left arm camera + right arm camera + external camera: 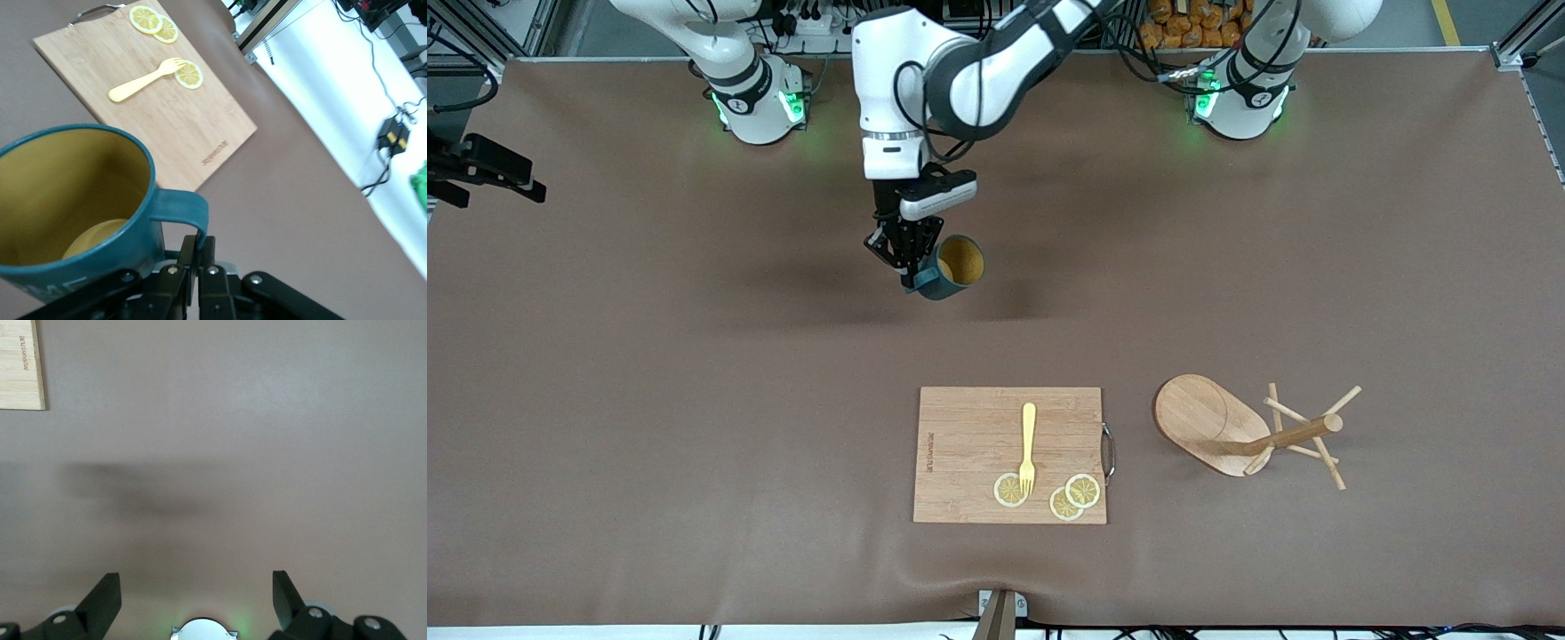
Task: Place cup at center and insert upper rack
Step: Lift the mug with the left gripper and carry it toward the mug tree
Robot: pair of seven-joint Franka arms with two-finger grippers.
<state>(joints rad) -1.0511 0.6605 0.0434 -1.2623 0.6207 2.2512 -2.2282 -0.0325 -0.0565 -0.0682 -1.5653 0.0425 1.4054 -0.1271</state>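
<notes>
Two tools: the left tool (908,264) grips the cup (951,267) by its handle above the surface (694,400); the right tool (193,600) gapes wide, empty, waiting.

cutting board (969,444): a small dark stamp runs along one edge, too small to make out.
cup (73,220): pale lettering low on its outside, cut off, unreadable.

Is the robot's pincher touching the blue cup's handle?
Touching. The left wrist view shows the left gripper shut on the cup, its fingers pinching the handle. The front view shows the cup held up over the table.
</notes>
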